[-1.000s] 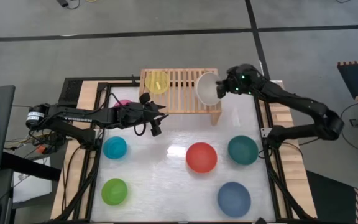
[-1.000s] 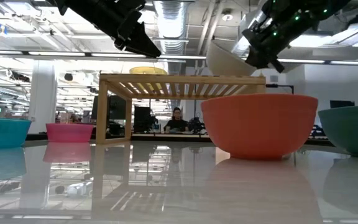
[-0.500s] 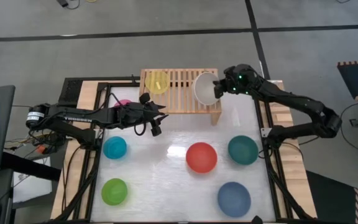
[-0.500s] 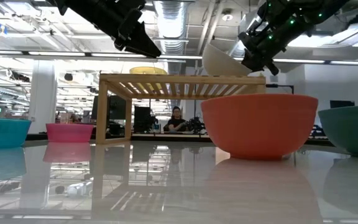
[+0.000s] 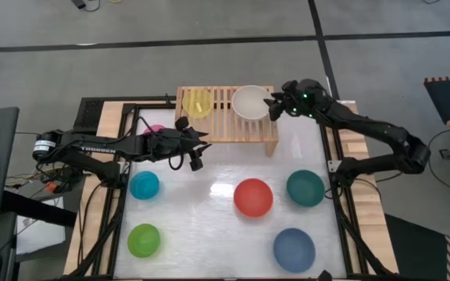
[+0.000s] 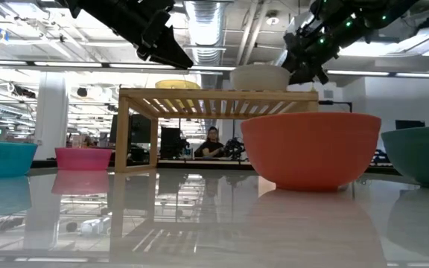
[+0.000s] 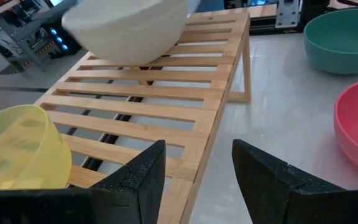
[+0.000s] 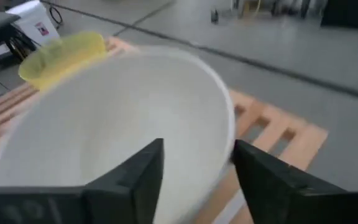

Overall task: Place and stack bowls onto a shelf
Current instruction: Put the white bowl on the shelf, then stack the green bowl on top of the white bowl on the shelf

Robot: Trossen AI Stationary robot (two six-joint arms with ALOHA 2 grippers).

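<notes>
Motion blur smeared the cream-white bowl (image 5: 251, 102) in both wrist views, so whether its base sat flat on the slats was hard to judge there; the low view showed it upright on the shelf (image 5: 219, 125), over the shelf's three-o'clock end as seen from above. The right gripper (image 5: 274, 107) sat at the bowl's three-o'clock rim, and its own wrist view showed the two dark fingers (image 8: 135, 180) spread with the rim running between them, though whether they pinched the wall could not be told. The pink bowl (image 5: 155, 129) was mostly hidden under the left arm from above, only a sliver showing, while the low view gave it whole beside the shelf's leg. The yellow bowl (image 5: 197, 102) rested on the slats near the nine-o'clock end, with bare bars between it and the cream-white one. The left gripper (image 5: 195, 152) hung above the table just off the shelf's six-o'clock edge, fingers parted and empty. On the open tabletop the cyan bowl (image 5: 144, 185) and lime green bowl (image 5: 144, 240) lay toward nine o'clock, the red bowl (image 5: 253, 197) near the middle, the dark teal-green bowl (image 5: 305, 188) toward three o'clock and the blue bowl (image 5: 294, 249) near the five-o'clock edge, all well apart. In the low view the teal bowl was cut off by the frame edge.
</notes>
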